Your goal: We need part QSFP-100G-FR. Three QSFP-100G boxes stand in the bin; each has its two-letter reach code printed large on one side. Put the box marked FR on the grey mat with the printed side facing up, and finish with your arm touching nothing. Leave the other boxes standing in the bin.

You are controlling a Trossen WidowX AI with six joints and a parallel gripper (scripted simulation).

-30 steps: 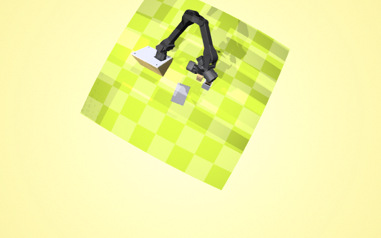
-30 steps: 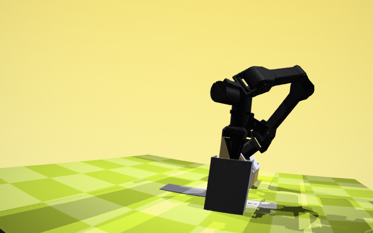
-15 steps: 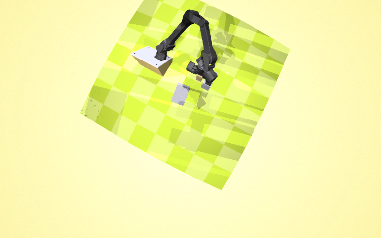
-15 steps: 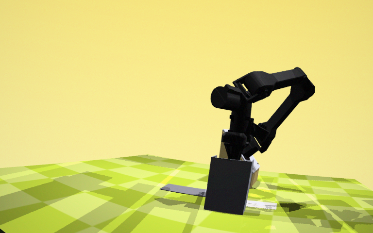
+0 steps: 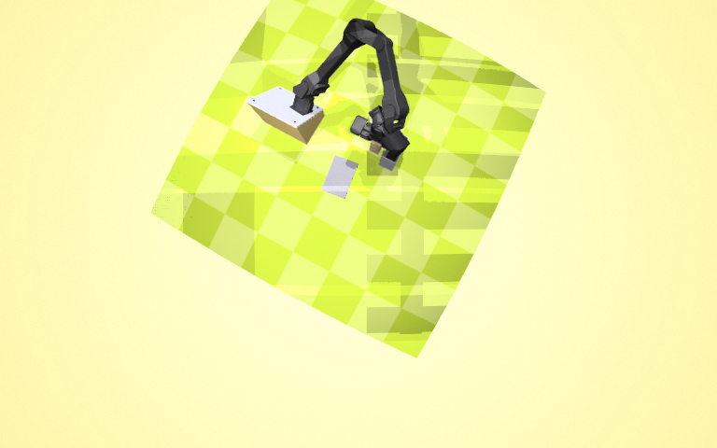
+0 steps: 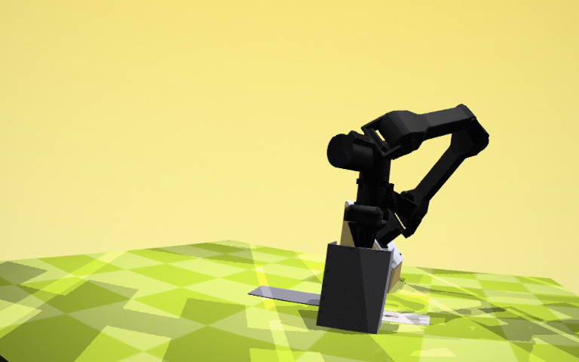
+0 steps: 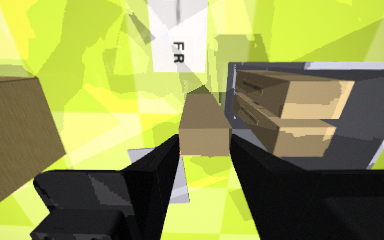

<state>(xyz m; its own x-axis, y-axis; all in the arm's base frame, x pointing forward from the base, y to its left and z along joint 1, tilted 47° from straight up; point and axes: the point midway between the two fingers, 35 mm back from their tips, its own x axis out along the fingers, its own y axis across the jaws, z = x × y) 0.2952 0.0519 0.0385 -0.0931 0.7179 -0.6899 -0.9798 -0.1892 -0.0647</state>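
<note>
Wrist view, nearest me: my hand (image 5: 392, 156) (image 6: 363, 245) (image 7: 204, 139) is closed partway, gripping a cardboard box (image 5: 375, 147) (image 7: 205, 141) by its two sides. I can't read any code on this box, so I can't tell whether it's the FR one. It is outside the dark grey bin (image 5: 387, 162) (image 6: 353, 288) (image 7: 350, 65), just beside it. Inside the bin I see two more boxes (image 7: 310, 99) (image 7: 302, 141) side by side, their side markings too slanted for me to read. The grey mat (image 5: 339, 176) (image 6: 283, 295) (image 7: 180, 182) lies flat on the worktop (image 5: 316, 232) (image 6: 166, 277) (image 7: 130, 125), partly behind a finger in my wrist picture. Farther off lies a white card (image 6: 409, 320) (image 7: 180, 50) reading FR. From the top view, the arm (image 5: 391, 74) (image 6: 439, 124) arches over from its white-topped base block (image 5: 274, 100).
</note>
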